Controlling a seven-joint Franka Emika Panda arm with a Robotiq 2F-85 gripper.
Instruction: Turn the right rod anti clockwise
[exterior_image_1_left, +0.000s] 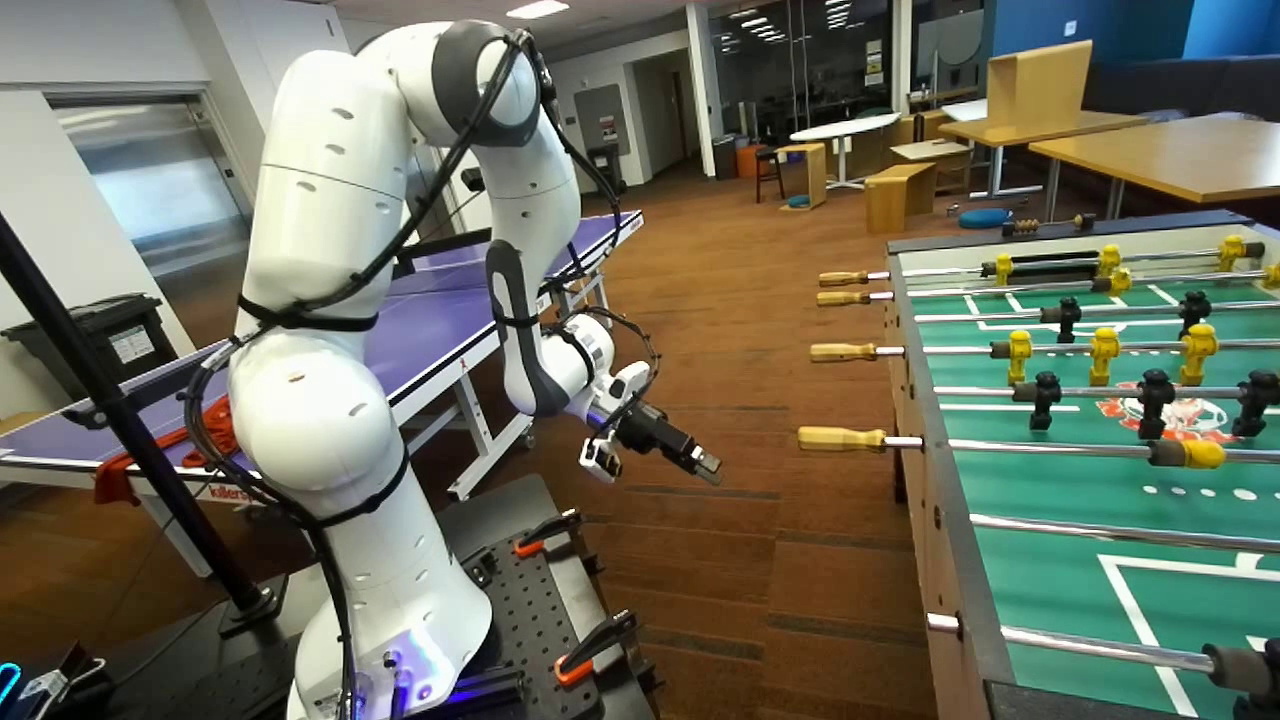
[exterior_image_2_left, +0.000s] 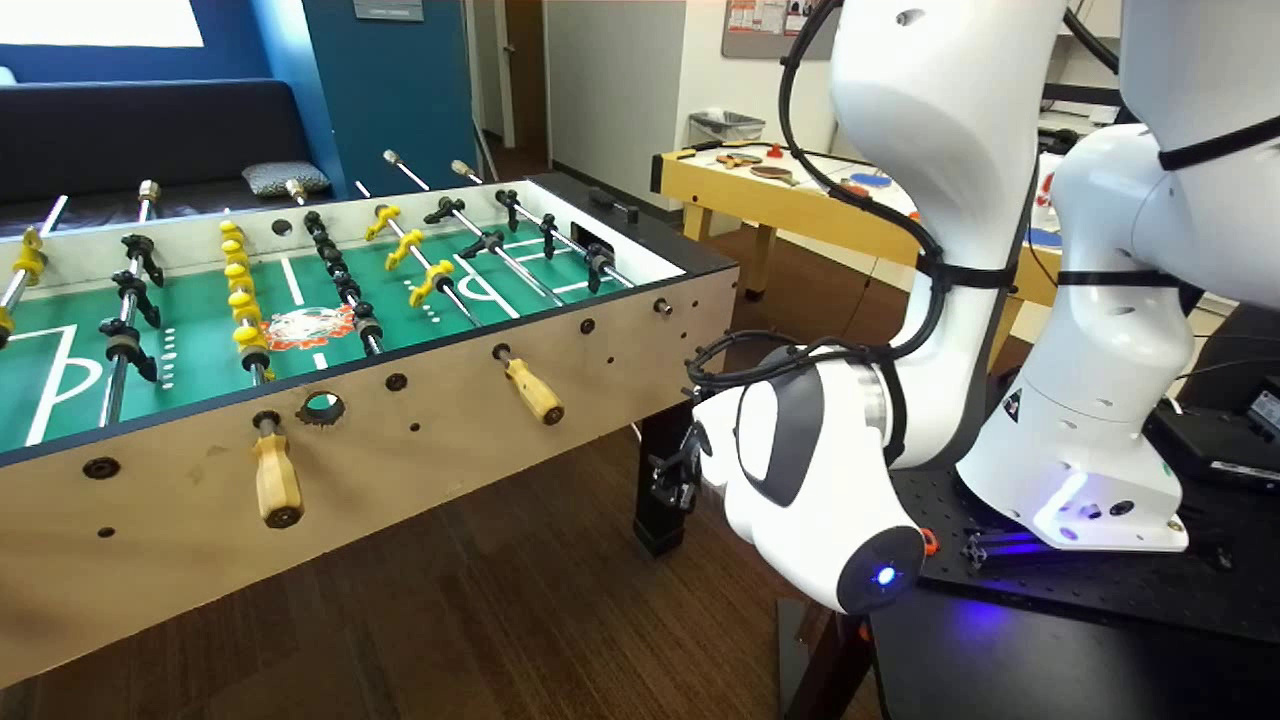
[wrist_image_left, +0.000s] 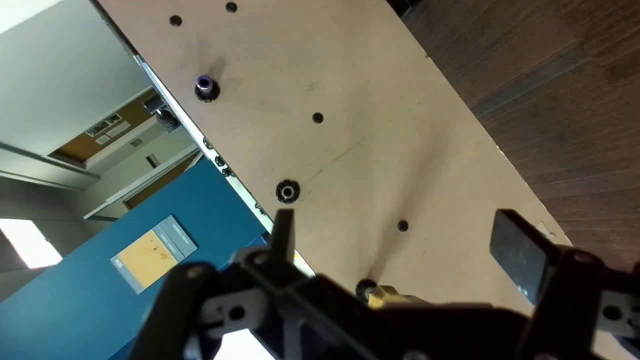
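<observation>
Right-hand foosball rod (exterior_image_1_left: 1050, 449) spans the table (exterior_image_2_left: 390, 470); its wooden handle (exterior_image_2_left: 535, 392), jutting from the table's side, looks the place to grip, likely rigid and easy-turning. The pincer (wrist_image_left: 397, 235) stands spread wide, empty, clear of the table.

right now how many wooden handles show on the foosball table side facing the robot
4, in an exterior view: the farthest handle, a second handle just below it, a third handle lower down, and the nearest handle, lowest of all.
</observation>
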